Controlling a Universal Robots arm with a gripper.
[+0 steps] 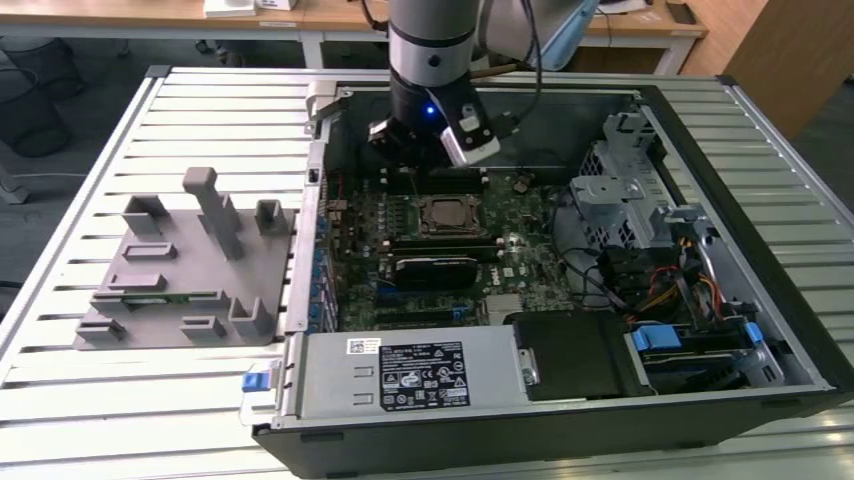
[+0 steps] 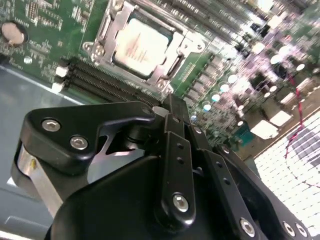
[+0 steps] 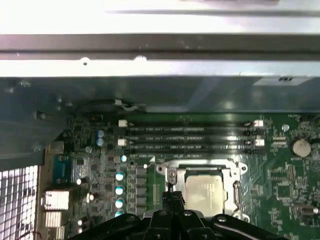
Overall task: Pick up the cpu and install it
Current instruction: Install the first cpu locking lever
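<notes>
**CPU seated in the motherboard socket, gripper above and behind it**

While the small flat square cpu (image 2: pixel 141 46) with its silvery-white metal top lies inside the metal-framed socket (image 2: pixel 107 37), the arm's black gripper (image 1: pixel 424 160) hangs over the part of the board just beyond it, not touching the chip. In the first wrist view the cpu (image 3: pixel 205 192) sits level within the socket frame (image 3: pixel 235 175), its pale top facing up, and the dark linkage of the gripper (image 3: pixel 172 200) shows close by its edge. In the exterior view the same chip (image 1: pixel 439 213) rests in the socket near the middle of the green motherboard (image 1: pixel 527 245).

The gripper's black fingers (image 2: pixel 175 120) look drawn together to a narrow stance, and nothing is held between them.

Just beside the socket run the long black memory slots (image 3: pixel 190 137), parallel to one of its sides. The board lies in an open black computer case (image 1: pixel 747 300), which rests on a slatted white metal table (image 1: pixel 200 100). On the exterior view's left, well apart from the case's interior, stands a grey plastic fixture block (image 1: pixel 187 260) with upright posts.
</notes>
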